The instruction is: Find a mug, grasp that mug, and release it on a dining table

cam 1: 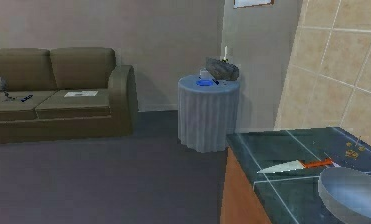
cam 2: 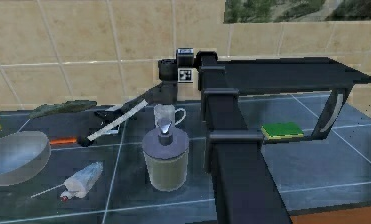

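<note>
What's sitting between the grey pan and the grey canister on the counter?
In the arm side view, a small white bottle lies on its side on the counter, between the grey pan and the grey canister.

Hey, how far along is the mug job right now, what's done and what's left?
Done, it seems: finding it. A pale mug-shaped cup shows by a grey canister on the dark counter. In hand: the grasp, with the claw off to the right of the cup; it isn't holding it. Left: carrying it to a dining table and releasing it; the cup is at the counter.
</note>
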